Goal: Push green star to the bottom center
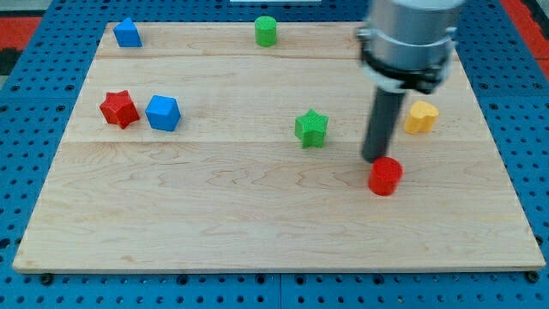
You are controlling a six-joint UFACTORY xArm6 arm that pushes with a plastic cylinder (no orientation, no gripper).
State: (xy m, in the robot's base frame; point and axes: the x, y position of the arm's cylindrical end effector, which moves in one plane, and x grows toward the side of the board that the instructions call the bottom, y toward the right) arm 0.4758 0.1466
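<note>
The green star lies right of the board's middle. My tip rests on the board to the star's right and slightly lower, about a block's width or more away, not touching it. The tip sits right next to the upper left of the red cylinder. The rod rises from the tip to the grey arm body at the view's top right.
A yellow block lies right of the rod. A green cylinder and a blue block sit near the top edge. A red star and a blue cube sit at the left. The wooden board ends on blue pegboard.
</note>
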